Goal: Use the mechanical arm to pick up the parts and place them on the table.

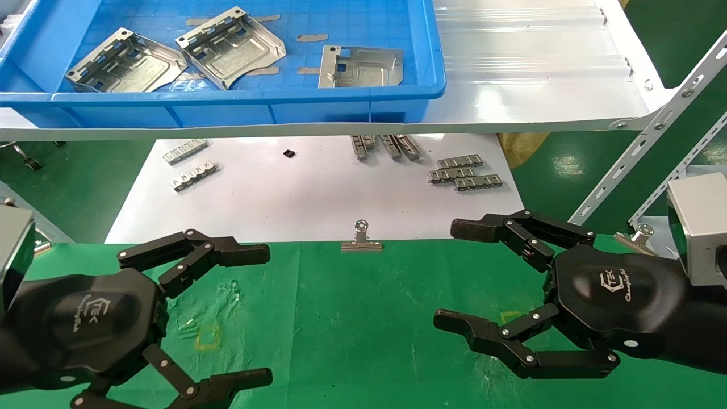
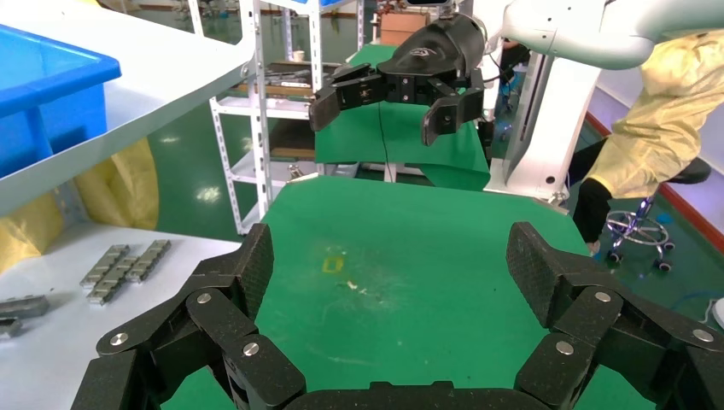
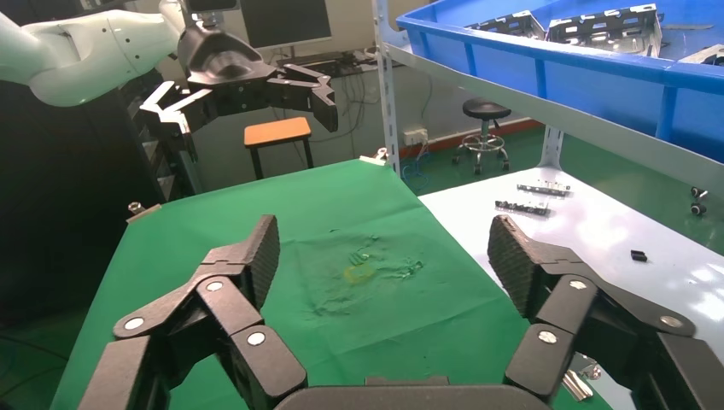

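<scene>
Both grippers hover well above the green table (image 1: 363, 318), nearest the head camera: left gripper (image 1: 267, 309) at the left, right gripper (image 1: 448, 275) at the right, each with claw fingers spread wide apart and nothing between them. Three silver parts (image 1: 230, 45) lie in the blue bin (image 1: 227, 96) on the white shelf (image 1: 539, 85), well beyond and above both sets of fingers, untouched. Head view shows all three parts, plus small toothed strips (image 1: 466, 173) on the white sheet (image 1: 295, 199) and a binder clip (image 1: 361, 238) at the cloth edge. Left wrist view shows only the bin's corner (image 2: 51, 94), no parts, and the right gripper (image 2: 384, 111) farther off. Right wrist view catches three parts (image 3: 598, 26) over the bin rim and the left gripper (image 3: 248, 94) across the table.
</scene>
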{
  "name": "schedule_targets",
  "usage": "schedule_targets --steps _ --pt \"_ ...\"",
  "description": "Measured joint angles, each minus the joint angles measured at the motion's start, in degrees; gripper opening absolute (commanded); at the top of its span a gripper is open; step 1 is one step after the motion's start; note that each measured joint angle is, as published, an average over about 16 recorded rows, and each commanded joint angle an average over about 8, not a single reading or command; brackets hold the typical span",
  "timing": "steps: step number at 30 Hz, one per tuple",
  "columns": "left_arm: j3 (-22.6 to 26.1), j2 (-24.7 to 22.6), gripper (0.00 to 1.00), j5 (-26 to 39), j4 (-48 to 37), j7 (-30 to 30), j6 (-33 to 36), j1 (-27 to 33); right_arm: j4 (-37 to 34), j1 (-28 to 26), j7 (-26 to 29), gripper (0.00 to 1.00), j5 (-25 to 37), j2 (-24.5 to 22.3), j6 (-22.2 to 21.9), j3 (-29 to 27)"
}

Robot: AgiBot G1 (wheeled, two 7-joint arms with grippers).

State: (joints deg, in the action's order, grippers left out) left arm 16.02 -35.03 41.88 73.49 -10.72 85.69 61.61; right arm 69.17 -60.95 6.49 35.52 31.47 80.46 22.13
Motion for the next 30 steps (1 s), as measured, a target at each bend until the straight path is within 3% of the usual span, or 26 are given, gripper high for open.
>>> schedule_targets --steps 30 --pt "-0.1 -0.1 1.00 0.5 -0.1 0.0 -0.4 1.4 0.0 0.0 0.0 0.00 0.0 0.0 0.0 0.0"
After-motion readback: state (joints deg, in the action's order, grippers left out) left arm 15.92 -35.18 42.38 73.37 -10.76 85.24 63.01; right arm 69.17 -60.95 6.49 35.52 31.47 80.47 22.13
